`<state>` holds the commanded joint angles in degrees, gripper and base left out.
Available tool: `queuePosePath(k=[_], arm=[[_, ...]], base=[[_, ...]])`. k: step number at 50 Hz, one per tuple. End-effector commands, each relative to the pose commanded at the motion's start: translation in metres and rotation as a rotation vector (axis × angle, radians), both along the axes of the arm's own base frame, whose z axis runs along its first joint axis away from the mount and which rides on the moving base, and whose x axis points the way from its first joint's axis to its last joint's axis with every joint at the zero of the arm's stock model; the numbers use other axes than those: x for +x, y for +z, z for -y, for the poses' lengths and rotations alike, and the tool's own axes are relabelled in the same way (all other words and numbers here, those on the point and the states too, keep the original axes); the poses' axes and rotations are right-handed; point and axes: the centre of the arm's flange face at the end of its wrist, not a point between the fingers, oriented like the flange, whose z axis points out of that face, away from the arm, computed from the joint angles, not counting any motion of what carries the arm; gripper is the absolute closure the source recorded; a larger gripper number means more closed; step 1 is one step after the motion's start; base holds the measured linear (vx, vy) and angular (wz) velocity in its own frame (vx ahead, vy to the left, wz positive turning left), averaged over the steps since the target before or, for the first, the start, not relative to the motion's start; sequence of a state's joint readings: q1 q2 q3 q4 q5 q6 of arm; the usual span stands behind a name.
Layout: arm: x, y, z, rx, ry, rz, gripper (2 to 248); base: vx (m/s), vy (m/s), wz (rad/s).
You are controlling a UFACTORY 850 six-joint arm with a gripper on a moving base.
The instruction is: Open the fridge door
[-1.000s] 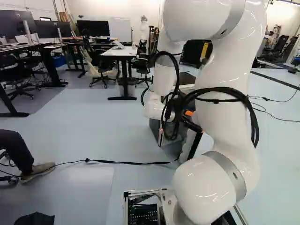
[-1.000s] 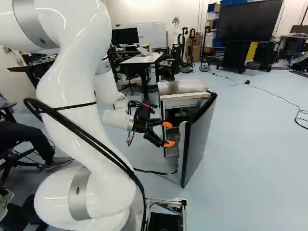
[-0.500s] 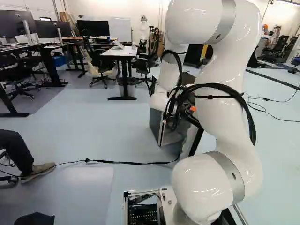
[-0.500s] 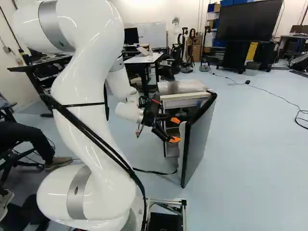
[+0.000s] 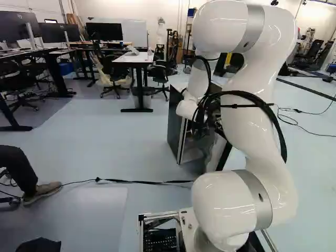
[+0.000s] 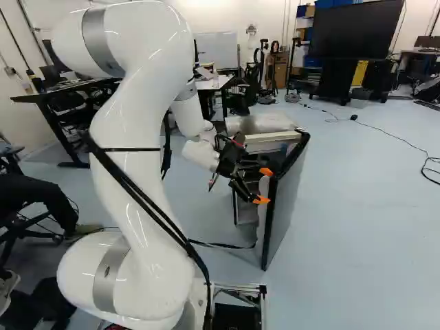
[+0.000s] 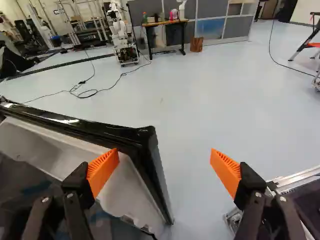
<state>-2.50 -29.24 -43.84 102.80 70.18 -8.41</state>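
Our jaws stand wide apart, 1 of the 2 orange pads (image 7: pixel 103 172) close by the inner side of the fridge door (image 6: pixel 284 210), which stands open at the fridge body (image 6: pixel 260 124).

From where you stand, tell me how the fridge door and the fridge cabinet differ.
The fridge door is a thin panel, while the fridge cabinet is a deep box. The fridge door is swung outward at an angle; the fridge cabinet stands behind it with its front exposed. The fridge door has a glossy black rim around a pale lining, whereas the fridge cabinet's front has a pale upper edge. Both stand upright.
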Motion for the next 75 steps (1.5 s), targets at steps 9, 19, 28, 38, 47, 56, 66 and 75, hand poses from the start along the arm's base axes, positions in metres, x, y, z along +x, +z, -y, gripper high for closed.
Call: queuePosePath(k=[9, 19, 28, 38, 47, 56, 66, 75], arm=[[0.007, 0.001, 0.021, -0.001, -0.047, 0.016, 3], [0.013, 0.002, 0.045, -0.003, -0.098, 0.033, 3], [0.018, 0.002, 0.066, -0.006, -0.142, 0.049, 3], [0.022, 0.003, 0.091, -0.009, -0.19, 0.067, 3], [0.026, 0.004, 0.113, -0.014, -0.231, 0.084, 3], [0.029, 0.005, 0.135, -0.018, -0.271, 0.101, 3], [0.033, 0.005, 0.159, -0.025, -0.314, 0.121, 3], [0.035, 0.006, 0.181, -0.031, -0.351, 0.139, 3]], base=[[0.0, 0.0, 0.0], [0.0, 0.0, 0.0], [0.0, 0.0, 0.0], [0.0, 0.0, 0.0], [0.0, 0.0, 0.0], [0.0, 0.0, 0.0], [0.0, 0.0, 0.0], [0.0, 0.0, 0.0]])
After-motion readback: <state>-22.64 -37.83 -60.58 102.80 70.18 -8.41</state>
